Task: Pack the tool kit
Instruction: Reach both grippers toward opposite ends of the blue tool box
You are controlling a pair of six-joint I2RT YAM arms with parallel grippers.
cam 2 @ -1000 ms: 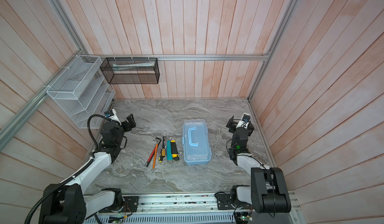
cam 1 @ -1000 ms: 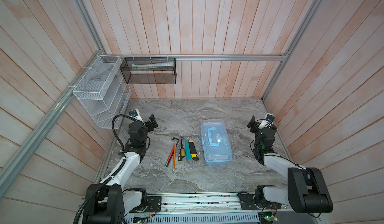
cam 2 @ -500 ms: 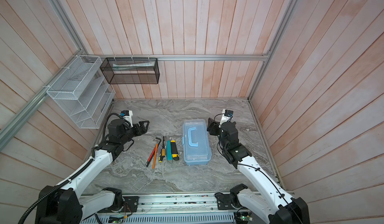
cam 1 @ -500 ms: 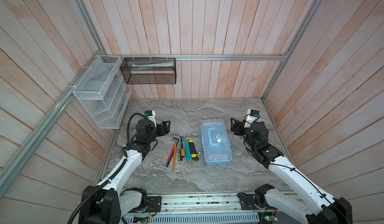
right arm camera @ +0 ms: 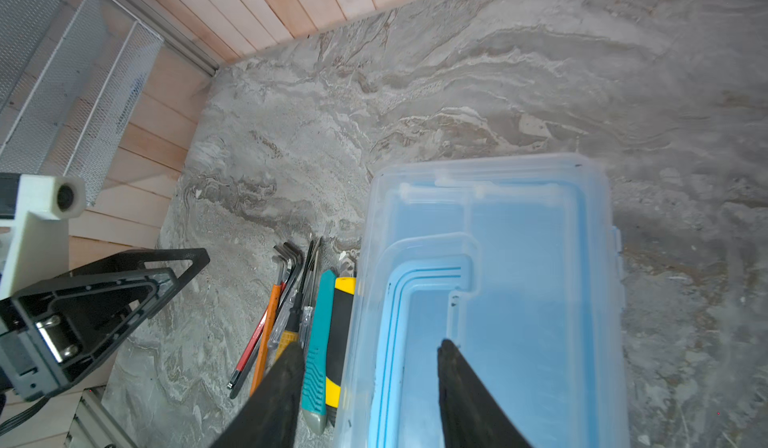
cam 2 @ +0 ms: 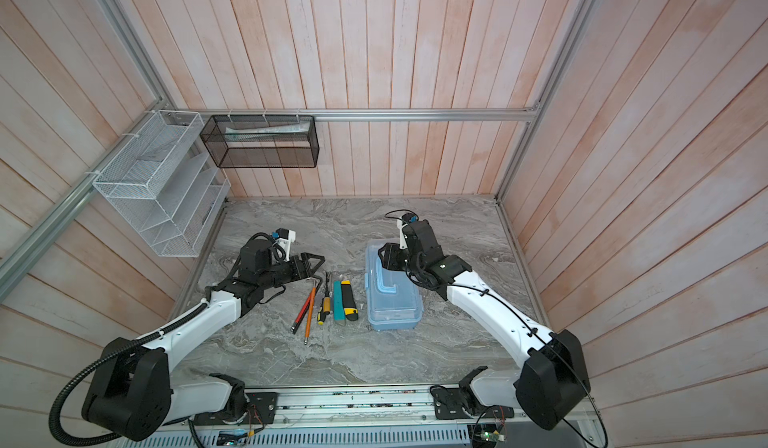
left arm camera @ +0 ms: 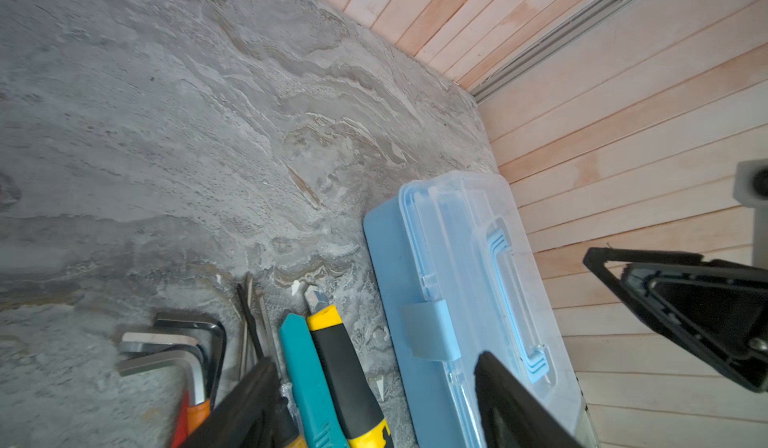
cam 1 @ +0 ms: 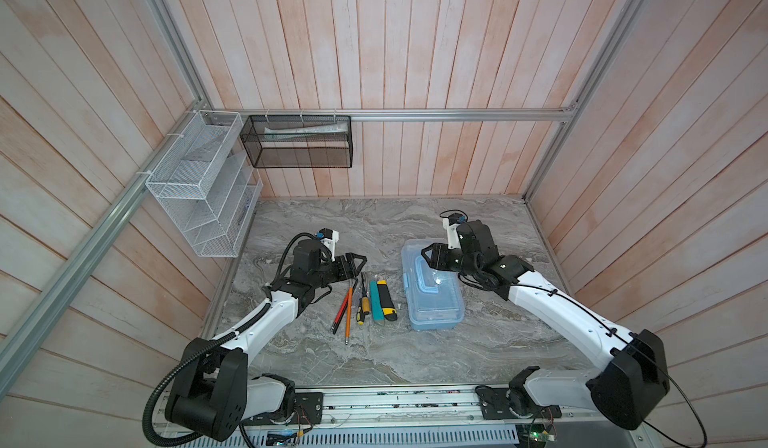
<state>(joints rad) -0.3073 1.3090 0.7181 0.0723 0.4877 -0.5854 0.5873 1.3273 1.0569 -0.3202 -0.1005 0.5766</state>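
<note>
Tool kit (cam 1: 434, 296) central on bench (cam 1: 374, 225), lid (right arm camera: 519, 225) shut, tools (cam 1: 365, 300) just left. Right pincer (cam 1: 427, 257) half-spread, empty, above far end; left pincer (cam 1: 360, 266) wide, empty, near hex keys (left arm camera: 174, 342). Risk: lid tug skids tool kit onto cutters (cam 1: 387, 302).

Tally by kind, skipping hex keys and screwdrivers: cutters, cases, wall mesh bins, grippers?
Utility knives: 2, teal knife, yellow-black knife
Tool kit: 1
Wall mesh bins: 2, white rack, black basket
Grippers: 2, left gripper, right gripper
Total: 7

White rack (cam 1: 189, 175) — black basket (cam 1: 300, 150).
</note>
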